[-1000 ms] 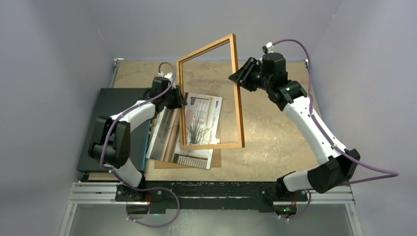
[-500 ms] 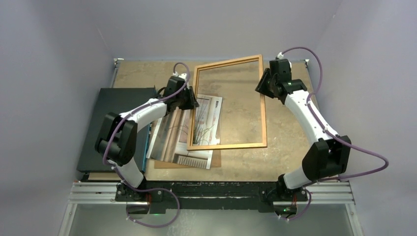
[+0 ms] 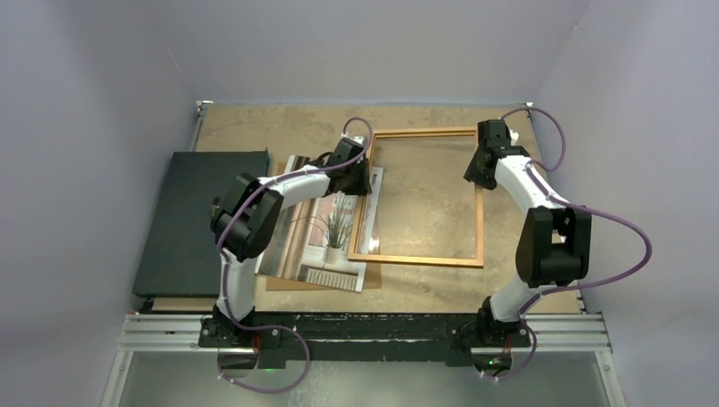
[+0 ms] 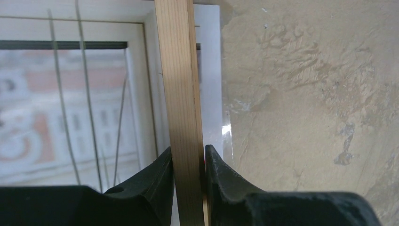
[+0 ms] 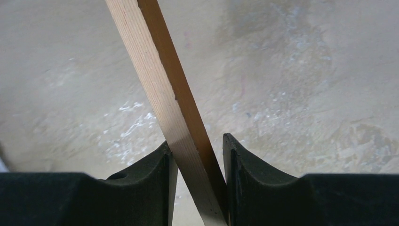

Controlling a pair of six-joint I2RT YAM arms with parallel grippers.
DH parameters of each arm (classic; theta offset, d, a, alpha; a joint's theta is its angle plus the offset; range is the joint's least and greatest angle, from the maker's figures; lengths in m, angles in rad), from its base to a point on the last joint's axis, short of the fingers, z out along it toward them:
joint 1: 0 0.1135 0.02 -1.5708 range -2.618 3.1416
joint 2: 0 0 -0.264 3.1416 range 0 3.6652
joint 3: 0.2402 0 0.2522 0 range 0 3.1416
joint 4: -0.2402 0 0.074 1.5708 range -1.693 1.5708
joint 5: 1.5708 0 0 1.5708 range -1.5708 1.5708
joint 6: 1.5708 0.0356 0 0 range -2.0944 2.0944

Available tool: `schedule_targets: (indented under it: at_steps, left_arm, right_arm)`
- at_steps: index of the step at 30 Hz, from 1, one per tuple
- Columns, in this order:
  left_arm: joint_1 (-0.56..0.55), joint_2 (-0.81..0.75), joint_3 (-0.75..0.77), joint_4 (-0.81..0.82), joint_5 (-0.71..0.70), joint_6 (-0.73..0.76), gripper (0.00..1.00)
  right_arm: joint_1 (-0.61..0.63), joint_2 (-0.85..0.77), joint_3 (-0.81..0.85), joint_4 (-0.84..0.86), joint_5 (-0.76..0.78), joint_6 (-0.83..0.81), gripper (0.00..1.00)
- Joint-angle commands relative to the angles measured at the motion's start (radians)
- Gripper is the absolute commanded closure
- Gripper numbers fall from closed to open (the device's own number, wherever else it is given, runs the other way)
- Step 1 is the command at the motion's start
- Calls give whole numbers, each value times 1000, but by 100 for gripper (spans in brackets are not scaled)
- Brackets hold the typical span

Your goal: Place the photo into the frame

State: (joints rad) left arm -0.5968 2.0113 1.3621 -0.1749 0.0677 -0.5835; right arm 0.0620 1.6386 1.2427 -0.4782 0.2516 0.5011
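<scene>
Tan, scuffed tabletop (image 3: 254, 127) fills the scene, and the frame (image 3: 415, 260) sits low and tilted, right side higher, over its middle; touching down or just above, hard to say. Left gripper (image 3: 360, 178) is pinched on the left rail and right gripper (image 3: 476, 174) is clamped on the right rail. Left of the frame lies the photo (image 3: 326, 250), right edge tucked under that left rail, far part hidden by the left arm.

Overhead plus wrist close-ups, frame (image 3: 415, 259) shared
</scene>
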Motion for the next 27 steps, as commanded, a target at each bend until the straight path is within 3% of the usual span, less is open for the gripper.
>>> schedule_targets:
  at_steps: [1,8,24,25,27]
  left_arm:
    - [-103,29,116,111,124,-5,100]
    - [-169,119,190,120,132,-15,100]
    - [-268,198,300,103,117,29,100]
    - [-273,198,306,99,113,37,98]
    - [-282,190,306,96,110,54,79]
  right_arm:
    - [-3,44,4,87,-32,19,60]
    - [-51,141,38,98,8,-1,59]
    - [-122,324,134,120,23,-58,45]
    - [-126,338,143,121,16,-64,44]
    - [-131,367,161,118,12,-73,42]
